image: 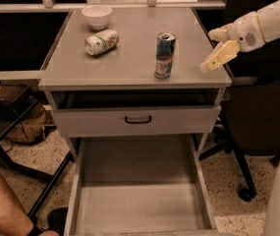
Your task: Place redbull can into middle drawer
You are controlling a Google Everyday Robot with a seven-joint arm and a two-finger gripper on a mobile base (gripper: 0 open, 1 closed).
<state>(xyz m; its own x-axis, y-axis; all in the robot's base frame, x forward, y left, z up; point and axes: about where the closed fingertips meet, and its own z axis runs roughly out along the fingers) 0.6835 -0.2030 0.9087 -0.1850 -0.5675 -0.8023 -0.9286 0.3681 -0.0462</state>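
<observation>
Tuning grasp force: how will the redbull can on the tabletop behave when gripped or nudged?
The redbull can stands upright, tall and slim, so a high nudge would likely tip it. Its smooth round wall would probably roll once down, and may slip or dent under a hard squeeze. The gripper hangs open beside it, over the table edge, not touching.
</observation>
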